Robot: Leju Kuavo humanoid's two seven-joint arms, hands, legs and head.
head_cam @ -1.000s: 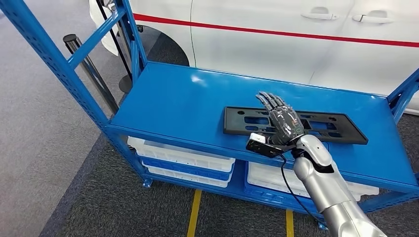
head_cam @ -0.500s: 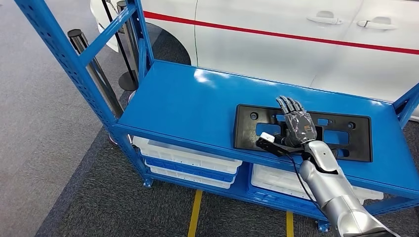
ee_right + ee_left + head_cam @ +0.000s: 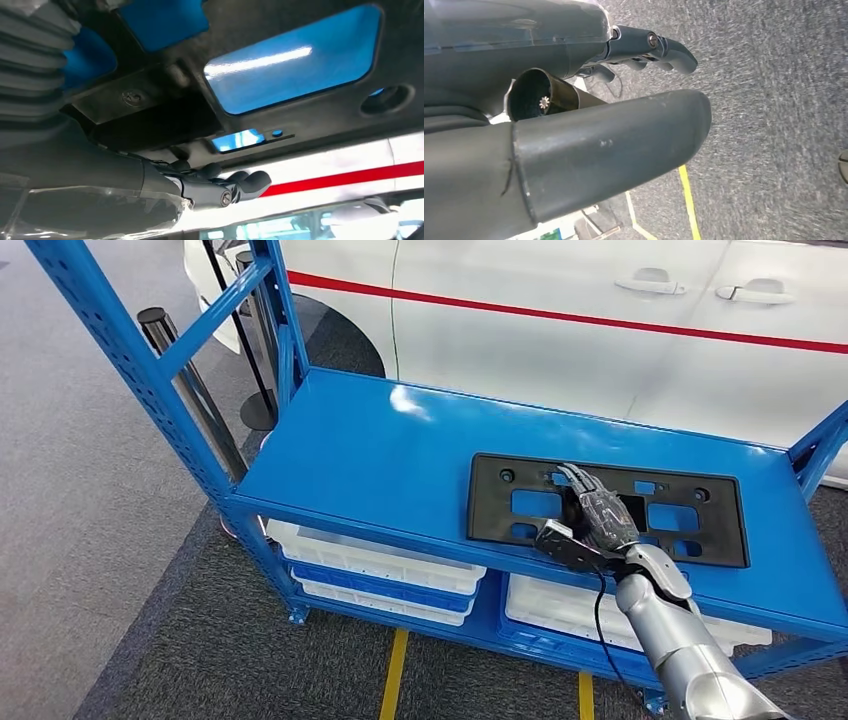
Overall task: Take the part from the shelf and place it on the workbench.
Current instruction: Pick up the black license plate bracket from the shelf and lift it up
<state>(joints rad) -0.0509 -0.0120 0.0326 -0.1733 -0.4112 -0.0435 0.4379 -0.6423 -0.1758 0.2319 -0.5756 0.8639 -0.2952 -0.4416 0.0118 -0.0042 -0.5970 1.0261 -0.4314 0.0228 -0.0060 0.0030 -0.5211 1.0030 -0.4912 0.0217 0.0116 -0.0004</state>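
Note:
The part, a flat black rectangular plate (image 3: 700,530) with several cut-outs, lies on the right half of the blue shelf (image 3: 380,450). My right hand (image 3: 600,515) reaches over the plate's near edge and lies above its middle, fingers stretched out and slightly bent, holding nothing. In the right wrist view the plate (image 3: 310,115) is close in front of the dark fingers (image 3: 225,187), with blue shelf showing through its openings. My left hand (image 3: 624,100) hangs over grey carpet, thumb and fingers apart and empty.
A white car (image 3: 600,340) with a red stripe stands right behind the shelf. Blue uprights (image 3: 120,350) rise at the left and right ends. White bins (image 3: 380,565) sit on the lower level. Black posts (image 3: 190,385) stand to the left. Yellow lines (image 3: 392,680) mark the carpet.
My right hand has sunk lower and closer onto the middle of the plate, its fingers tipping down. The view itself has shifted a little.

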